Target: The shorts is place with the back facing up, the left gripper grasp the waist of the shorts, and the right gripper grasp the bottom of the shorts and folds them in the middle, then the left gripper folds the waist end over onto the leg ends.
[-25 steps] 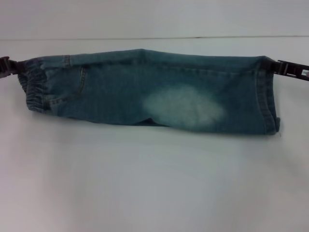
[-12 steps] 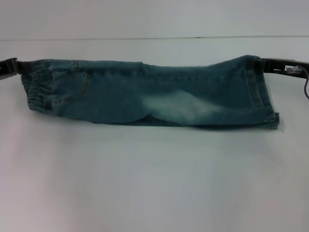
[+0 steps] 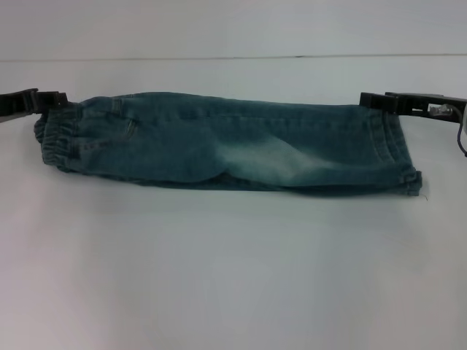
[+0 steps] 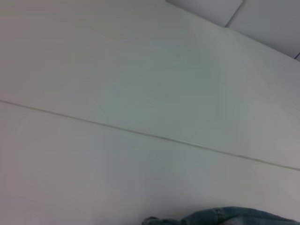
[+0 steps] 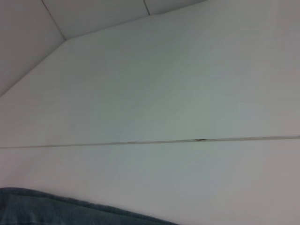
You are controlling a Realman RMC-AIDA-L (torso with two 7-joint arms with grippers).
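Observation:
The shorts (image 3: 226, 146) lie on the white table, folded lengthwise into a long band, with a whitish worn patch near the middle. The ruffled waist (image 3: 55, 138) is at the left end and the hemmed bottom of the shorts (image 3: 398, 149) at the right end. My left gripper (image 3: 52, 100) sits at the far corner of the waist, touching it. At the far corner of the hem, my right gripper (image 3: 373, 102) overlaps the cloth. A strip of denim (image 4: 234, 216) shows at the edge of the left wrist view. More denim (image 5: 56, 208) shows in the right wrist view.
A thin seam (image 3: 233, 57) runs across the white table (image 3: 233, 277) behind the shorts. A cable (image 3: 461, 135) hangs by the right arm.
The shorts have gone from being held by both grippers to lying loose on the table. Both grippers have lowered and moved inward over the far corners.

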